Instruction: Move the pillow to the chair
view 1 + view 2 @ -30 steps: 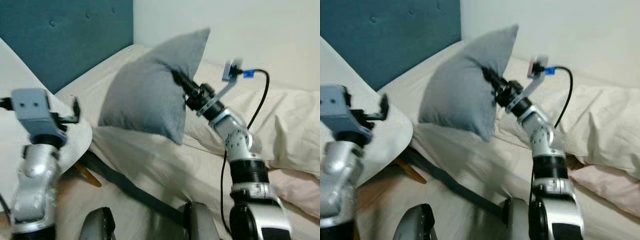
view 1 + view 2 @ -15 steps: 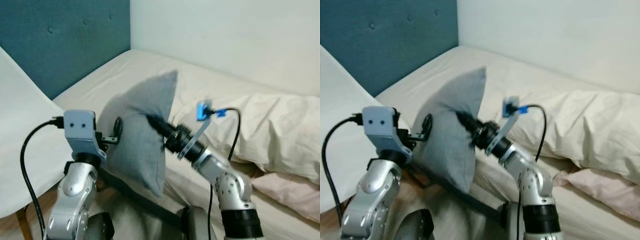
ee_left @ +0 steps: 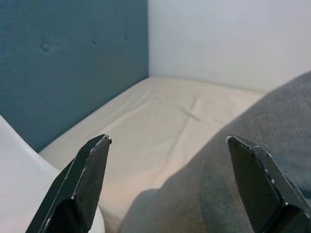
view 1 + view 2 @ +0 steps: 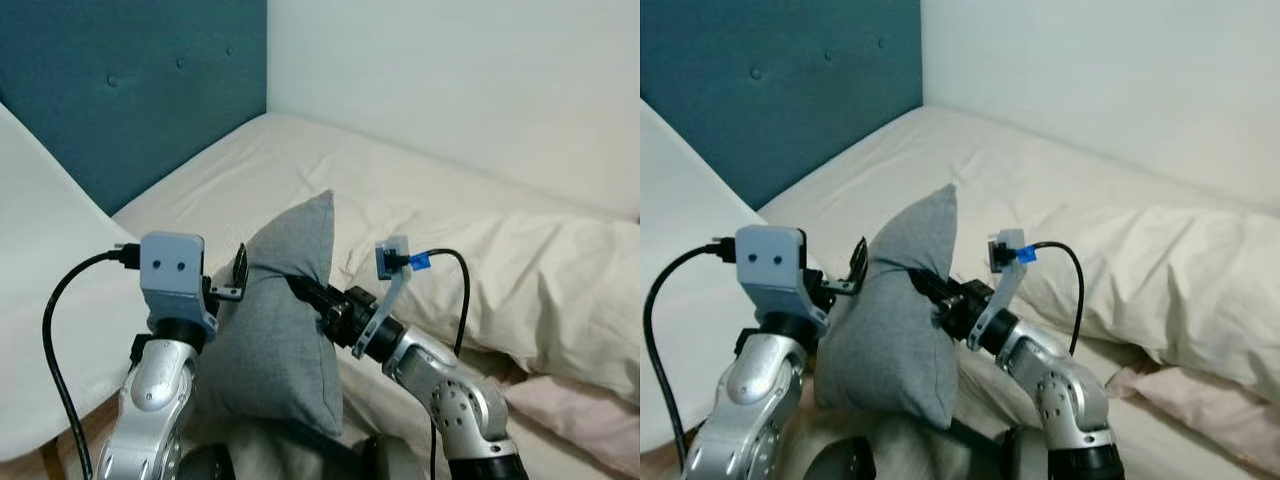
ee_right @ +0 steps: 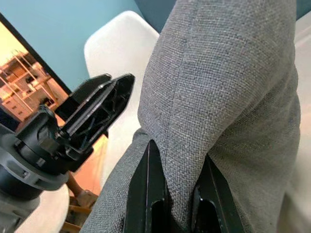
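Note:
A grey pillow (image 4: 275,345) hangs upright in front of me, between my two arms and above the bed's near edge. My right gripper (image 4: 303,291) is shut on a fold of its cloth near the upper right side; in the right wrist view the fingers (image 5: 146,194) pinch the grey weave. My left gripper (image 4: 238,278) is open at the pillow's left side, with the pillow (image 3: 218,194) beside its right finger and nothing between its spread fingers (image 3: 80,187). The white chair (image 4: 45,290) curves up at my left, just beside the left arm.
A bed with a cream sheet (image 4: 300,170) runs back to a teal headboard (image 4: 120,80) and a white wall. A crumpled cream duvet (image 4: 540,280) lies at the right, with a pink cushion (image 4: 590,410) under its near edge.
The right gripper has carried the pillow down and toward me and the chair side. My left arm has come up against the pillow's left side. The camera has shifted too.

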